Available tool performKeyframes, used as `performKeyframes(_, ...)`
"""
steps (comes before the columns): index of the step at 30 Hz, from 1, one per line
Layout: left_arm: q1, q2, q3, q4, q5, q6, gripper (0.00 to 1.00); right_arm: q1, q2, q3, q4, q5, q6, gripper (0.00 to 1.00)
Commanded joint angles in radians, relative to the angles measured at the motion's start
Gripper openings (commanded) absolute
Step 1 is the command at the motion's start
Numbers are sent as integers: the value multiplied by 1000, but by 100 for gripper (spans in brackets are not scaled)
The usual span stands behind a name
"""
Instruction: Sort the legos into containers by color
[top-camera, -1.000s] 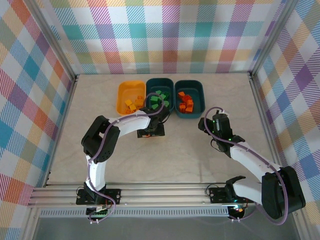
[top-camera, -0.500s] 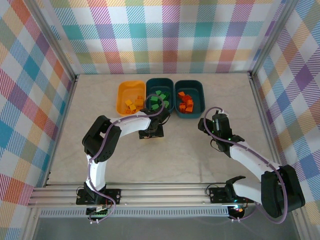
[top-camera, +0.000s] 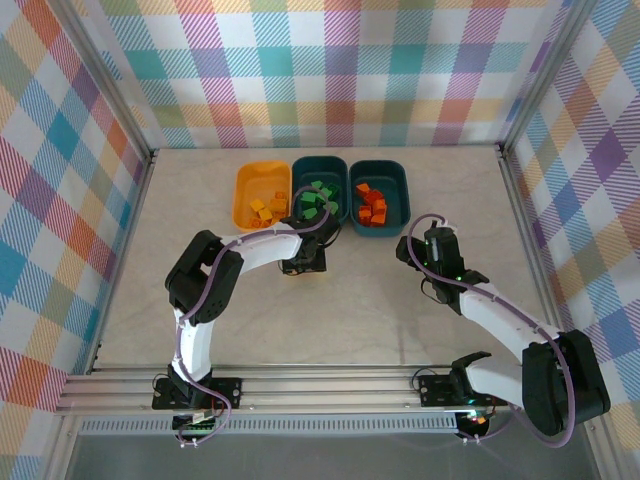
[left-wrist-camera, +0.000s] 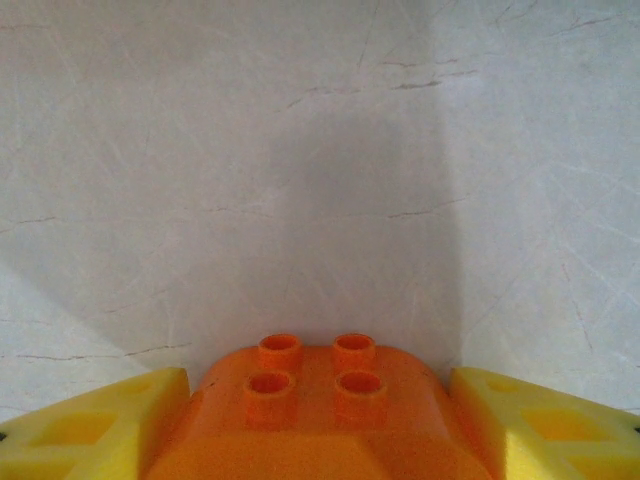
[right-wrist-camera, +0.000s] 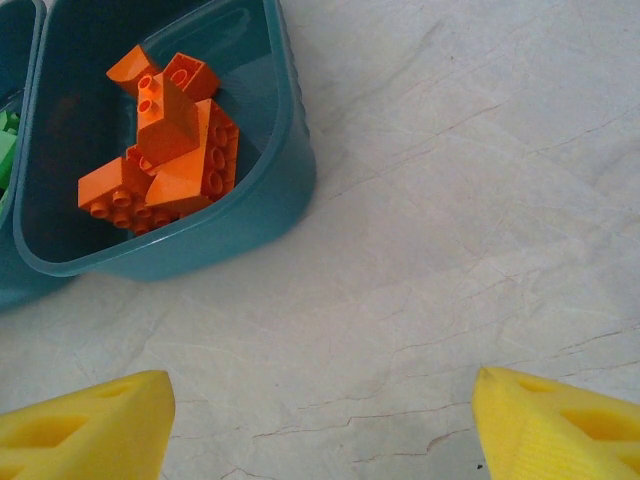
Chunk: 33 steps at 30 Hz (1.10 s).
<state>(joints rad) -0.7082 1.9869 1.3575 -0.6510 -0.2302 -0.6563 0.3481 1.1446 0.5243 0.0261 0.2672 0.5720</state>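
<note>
My left gripper (left-wrist-camera: 318, 425) is shut on an orange lego (left-wrist-camera: 315, 410) with four studs, held over bare table just in front of the tubs; in the top view that gripper (top-camera: 303, 262) sits below the middle tub. The yellow-orange tub (top-camera: 262, 194) holds yellow legos (top-camera: 262, 208). The middle teal tub (top-camera: 319, 190) holds green legos (top-camera: 318, 198). The right teal tub (top-camera: 379, 197) (right-wrist-camera: 200, 235) holds orange-red legos (top-camera: 372, 207) (right-wrist-camera: 165, 145). My right gripper (right-wrist-camera: 320, 420) (top-camera: 412, 248) stands open over bare table, in front and right of that tub.
The table (top-camera: 330, 300) has a pale marble-like surface. Metal frame posts and checkered walls (top-camera: 330, 70) ring it. A rail (top-camera: 320, 385) with both arm bases runs along the near edge.
My left gripper has closed on the orange lego. The right arm has barely moved.
</note>
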Motion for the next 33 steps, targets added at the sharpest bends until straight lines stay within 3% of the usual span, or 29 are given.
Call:
performKeyframes(1, 0, -18, 11, 3, -15, 30, 59, 4, -3, 14, 29, -12, -1, 78)
performKeyframes(7, -30, -52, 62, -22, -10, 59, 58, 5, -6, 13, 28, -9, -3, 78)
performKeyframes(13, -40, -12, 288, -42, 39, 146, 56, 4, -6, 12, 28, -2, 1, 78)
performKeyframes(19, -39, 168, 627, -53, 141, 255, 56, 5, -21, 9, 20, 27, -3, 78)
performKeyframes(26, -33, 415, 1047, -153, 184, 321, 58, 5, -40, 4, 17, 33, -1, 78)
performKeyframes(33, -16, 518, 1170, -138, 244, 336, 63, 5, -37, 5, 20, 24, 0, 78)
